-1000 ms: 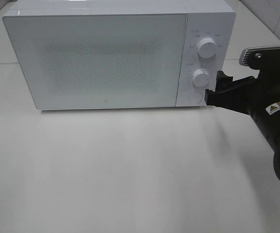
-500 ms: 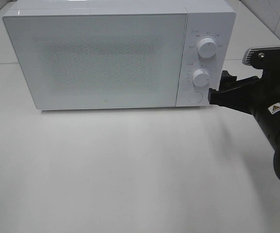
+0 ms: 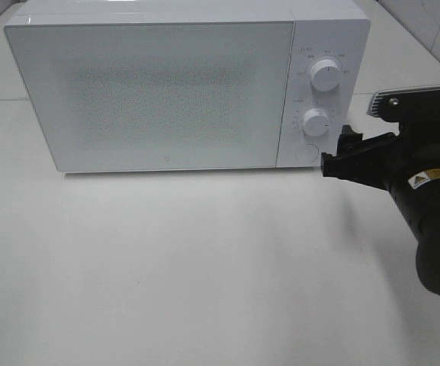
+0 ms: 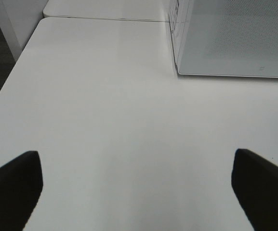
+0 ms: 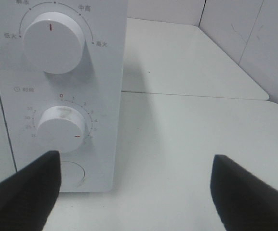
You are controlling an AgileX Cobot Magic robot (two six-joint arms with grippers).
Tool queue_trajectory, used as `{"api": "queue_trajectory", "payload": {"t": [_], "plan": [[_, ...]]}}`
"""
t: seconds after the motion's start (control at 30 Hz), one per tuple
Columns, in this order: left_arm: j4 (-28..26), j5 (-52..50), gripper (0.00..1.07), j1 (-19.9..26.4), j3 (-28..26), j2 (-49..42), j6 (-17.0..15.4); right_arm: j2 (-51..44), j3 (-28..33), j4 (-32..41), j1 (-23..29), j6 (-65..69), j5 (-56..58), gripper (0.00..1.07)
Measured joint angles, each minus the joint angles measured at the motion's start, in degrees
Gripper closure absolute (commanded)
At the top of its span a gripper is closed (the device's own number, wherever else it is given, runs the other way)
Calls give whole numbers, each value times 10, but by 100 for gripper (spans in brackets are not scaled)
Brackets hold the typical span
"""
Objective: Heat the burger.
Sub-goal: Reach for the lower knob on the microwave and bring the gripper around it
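The burger is out of view. The white microwave [image 3: 166, 91] stands at the back of the table with its door shut, and the frosted window hides the inside. My right gripper [image 3: 338, 149] hovers open just off the microwave's lower right front corner, by the control panel. In the right wrist view the right gripper [image 5: 136, 192] has nothing between its fingers. It faces the timer knob [image 5: 61, 127], whose red mark is turned away from 0, and the round button [image 5: 71, 173]. My left gripper [image 4: 136, 192] is open over bare table [image 4: 105, 120].
The upper power knob [image 3: 325, 75] sits above the timer knob [image 3: 316, 122] on the panel. White table [image 3: 204, 267] spreads in front of the microwave. Tiled wall [image 3: 433, 23] rises at the back right. The table's left edge [image 4: 13, 72] shows in the left wrist view.
The right arm has shifted slightly down and toward the table's front, staying by the microwave's lower right corner. Its jaws keep the same spread.
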Motion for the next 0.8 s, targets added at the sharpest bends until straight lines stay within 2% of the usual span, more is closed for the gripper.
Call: {"api": "queue_trajectory", "payload": {"t": [0.13, 0.8], "plan": [[0, 0, 6, 0, 0, 0, 0, 28, -33, -19, 0, 3, -1, 32], [0, 0, 6, 0, 0, 0, 0, 132, -120, -30, -3, 30, -1, 32]]}}
